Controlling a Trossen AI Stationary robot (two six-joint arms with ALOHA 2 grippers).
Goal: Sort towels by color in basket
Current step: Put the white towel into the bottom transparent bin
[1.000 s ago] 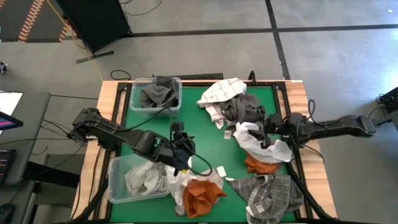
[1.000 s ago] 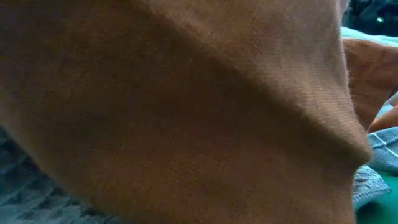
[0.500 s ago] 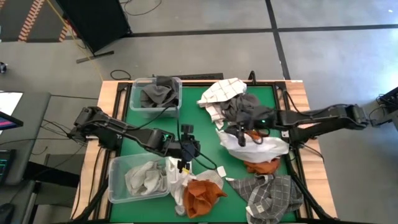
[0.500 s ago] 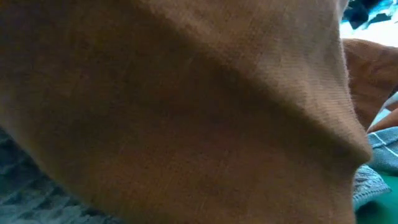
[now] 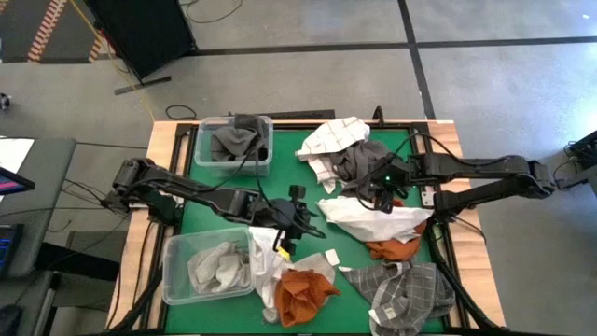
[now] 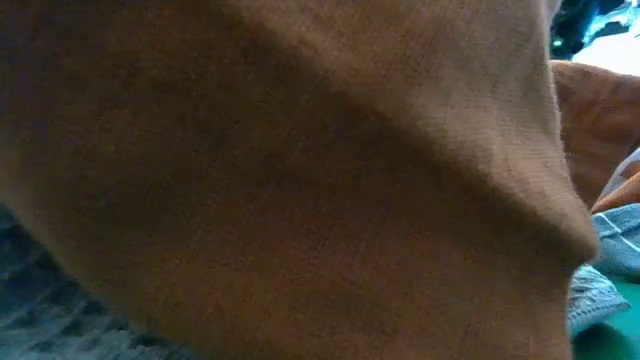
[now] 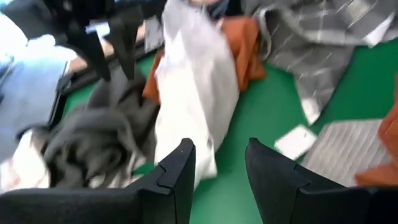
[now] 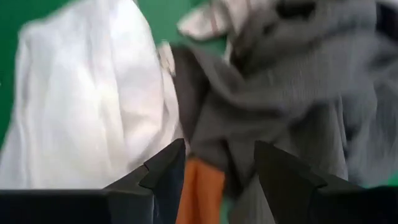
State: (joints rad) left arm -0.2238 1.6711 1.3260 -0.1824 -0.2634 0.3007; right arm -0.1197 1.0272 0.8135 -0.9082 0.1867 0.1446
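My left gripper [image 5: 300, 220] [image 7: 217, 167] is open over the green mat, just left of a white towel [image 5: 373, 217] [image 7: 196, 93] that lies spread out. My right gripper [image 5: 378, 194] [image 8: 217, 171] is open above the meeting of that white towel [image 8: 93, 99] and a dark grey towel [image 5: 359, 163] [image 8: 267, 106]. An orange towel [image 5: 392, 248] [image 8: 202, 186] peeks from under the white one. Another orange towel [image 5: 303, 291], a grey checked towel [image 5: 406, 289] and a white checked towel [image 5: 334, 138] lie on the mat. Orange cloth [image 6: 300, 180] blocks the low view.
A clear bin [image 5: 201, 131] at the far left holds a dark grey towel [image 5: 233, 142]. A second bin [image 5: 173, 271] at the near left holds white towels [image 5: 210, 269], and one white towel [image 5: 266, 271] lies on the mat beside its right wall. A small white tag [image 5: 330, 256] lies on the mat.
My left gripper has moved from the near-left bin toward the table's right, up to the white towel. My right gripper has gone down and turned. The white towel has been drawn out leftward and lies flatter.
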